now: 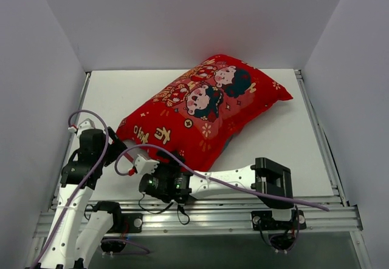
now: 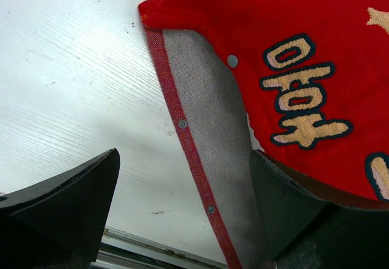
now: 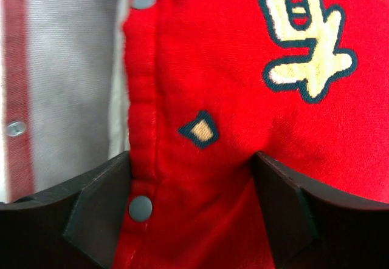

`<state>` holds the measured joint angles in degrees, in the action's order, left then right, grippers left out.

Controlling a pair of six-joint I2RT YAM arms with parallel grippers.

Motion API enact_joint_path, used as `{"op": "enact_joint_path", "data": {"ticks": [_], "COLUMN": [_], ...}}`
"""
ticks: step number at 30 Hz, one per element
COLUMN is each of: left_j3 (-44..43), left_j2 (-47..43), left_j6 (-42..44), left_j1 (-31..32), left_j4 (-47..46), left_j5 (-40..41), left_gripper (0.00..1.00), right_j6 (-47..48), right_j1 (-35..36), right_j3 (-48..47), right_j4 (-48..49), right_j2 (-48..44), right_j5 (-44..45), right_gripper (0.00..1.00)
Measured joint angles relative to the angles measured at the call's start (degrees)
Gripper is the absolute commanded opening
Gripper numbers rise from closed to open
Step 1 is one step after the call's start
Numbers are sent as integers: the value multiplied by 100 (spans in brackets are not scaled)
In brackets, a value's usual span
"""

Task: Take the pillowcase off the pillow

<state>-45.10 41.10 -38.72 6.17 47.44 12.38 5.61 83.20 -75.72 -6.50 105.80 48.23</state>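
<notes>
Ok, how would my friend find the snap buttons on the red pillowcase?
On the white table lies the big red pillowcase. Go to its end nearest the robot arms, where a grey inner flap shows. The snap buttons are small round silver studs along the red edges, not gold prints.

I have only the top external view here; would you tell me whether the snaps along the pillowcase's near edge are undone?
Observer: Yes. The left wrist view shows the pillowcase opening unsnapped, its grey-lined flap spread on the table.
Operator: Thank you. Is the left pincer holding that flap?
Observer: No, the left pincer is open, with one finger on each side of the flap.
Operator: And the right one?
Observer: The right pincer is open too, straddling the red snap hem without gripping it.
</notes>
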Motion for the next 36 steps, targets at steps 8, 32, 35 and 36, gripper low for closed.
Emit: {"op": "enact_joint_path", "data": {"ticks": [8,32,35,36], "left_j3": [0,348,592,667], "left_j2": [13,282,490,568], "left_j6": [66,-291,-584,-664], "left_j1": [-2,1078,1434,1530], "left_j4": [-17,-1307,-1644,-1751], "left_j5": [-262,-2345,-2337,-2334], "left_gripper": [96,96,96,96], "right_j6": [70,-859,-940,-966], "right_j1": [-214,-1419,-1460,-1480], "right_j3": [0,-4,-4,-4], "right_j4": [286,372,363,361], "right_j2": [125,-623,-831,-890], "right_j5": [358,-393,-616,-664], "right_gripper": [37,13,7,4]}}
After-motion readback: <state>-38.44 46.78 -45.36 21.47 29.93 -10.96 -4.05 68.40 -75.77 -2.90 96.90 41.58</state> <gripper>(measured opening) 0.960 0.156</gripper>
